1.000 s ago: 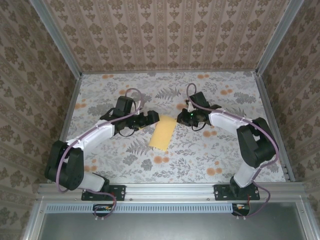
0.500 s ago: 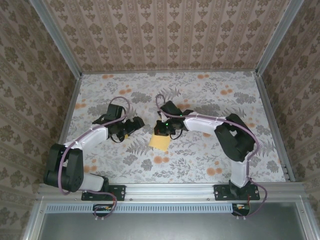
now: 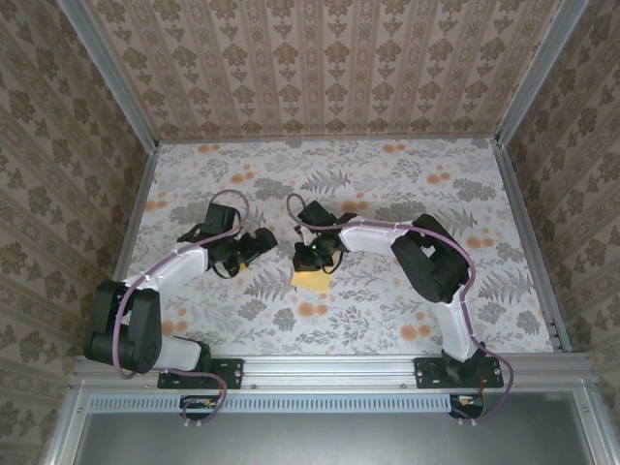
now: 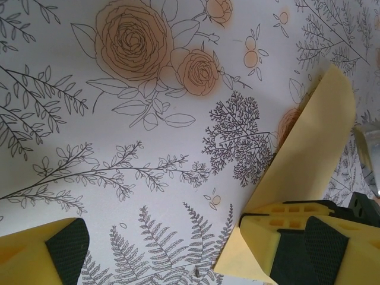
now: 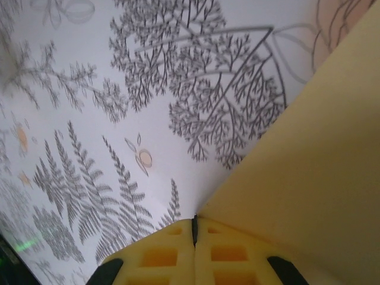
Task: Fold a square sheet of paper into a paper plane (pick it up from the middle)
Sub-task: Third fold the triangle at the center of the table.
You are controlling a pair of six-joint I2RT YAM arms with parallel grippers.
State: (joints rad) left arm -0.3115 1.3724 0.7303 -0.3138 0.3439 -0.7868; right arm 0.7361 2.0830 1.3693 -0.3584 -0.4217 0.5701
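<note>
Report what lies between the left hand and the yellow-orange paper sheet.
Only bare grey floral cloth, in the top view; the left wrist view shows the yellow-orange paper sheet beside one finger of the left hand.

The table (image 3: 387,320) carries a grey floral print. Orange roses (image 4: 127,41) lie ahead of the left pincer (image 4: 169,252); patterned walls (image 3: 320,68) stand well beyond.

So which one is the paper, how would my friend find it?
Look at the middle of the flowery grey table. The paper lies by the right end effector. It is plain yellow-orange and folded, unlike the small printed orange flowers.
</note>
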